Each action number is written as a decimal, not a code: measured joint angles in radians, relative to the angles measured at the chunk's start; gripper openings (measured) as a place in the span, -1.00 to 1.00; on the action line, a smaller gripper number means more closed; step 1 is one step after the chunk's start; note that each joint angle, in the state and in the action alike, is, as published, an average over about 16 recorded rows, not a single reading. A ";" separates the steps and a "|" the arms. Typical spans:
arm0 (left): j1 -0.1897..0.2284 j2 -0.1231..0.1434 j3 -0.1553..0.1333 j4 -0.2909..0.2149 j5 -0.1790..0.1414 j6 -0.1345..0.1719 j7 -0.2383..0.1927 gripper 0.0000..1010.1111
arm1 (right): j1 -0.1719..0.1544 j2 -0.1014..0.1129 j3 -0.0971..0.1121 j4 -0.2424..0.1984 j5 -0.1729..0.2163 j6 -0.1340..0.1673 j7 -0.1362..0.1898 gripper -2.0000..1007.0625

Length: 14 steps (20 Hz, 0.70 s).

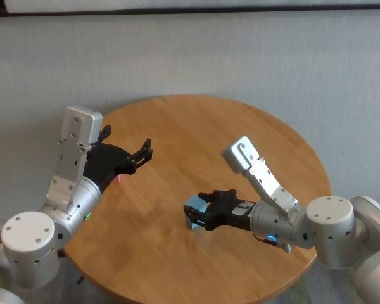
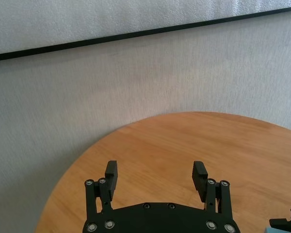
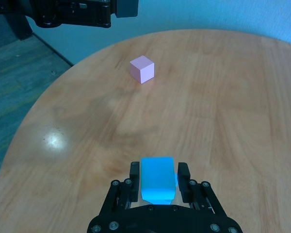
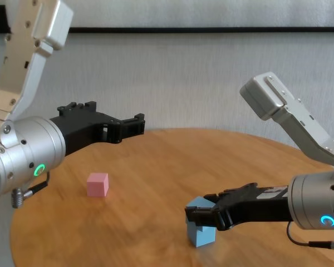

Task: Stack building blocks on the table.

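Low over the round wooden table, the right gripper sits close to the tabletop's centre in the head view, its black fingers closed narrowly on a light blue block. In the chest view that block sits tilted, directly on top of a second light blue block that rests on the wood; the two are touching, though their faces do not line up squarely (whether the upper one bears its own weight or hangs in the grip cannot be told). From the head view only a blue patch shows between the fingers.

Well apart from this pair, the pink block lies alone on the table, at about 9 o'clock near the left edge. The right wrist view shows the same cube standing flat and square on the wood, with nothing touching it.

Above that side, the left gripper hangs in the air over the table's left rim, fingers spread wide with nothing between them, their pads parallel. In the chest view the left gripper is clearly higher than the pink cube and beyond it.
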State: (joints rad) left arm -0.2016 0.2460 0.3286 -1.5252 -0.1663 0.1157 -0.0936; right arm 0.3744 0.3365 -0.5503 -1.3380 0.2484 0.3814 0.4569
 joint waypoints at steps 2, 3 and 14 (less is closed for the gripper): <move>0.000 0.000 0.000 0.000 0.000 0.000 0.000 0.98 | 0.000 0.000 0.000 0.000 0.000 0.000 0.000 0.04; 0.000 0.000 0.000 0.000 0.000 0.000 0.000 0.98 | 0.000 0.000 0.000 0.000 0.000 0.000 0.000 0.10; 0.000 0.000 0.000 0.000 0.000 0.000 0.000 0.98 | -0.014 0.006 0.013 -0.018 0.003 -0.045 -0.006 0.81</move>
State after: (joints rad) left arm -0.2016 0.2460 0.3286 -1.5252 -0.1664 0.1157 -0.0936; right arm 0.3604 0.3425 -0.5378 -1.3557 0.2519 0.3359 0.4512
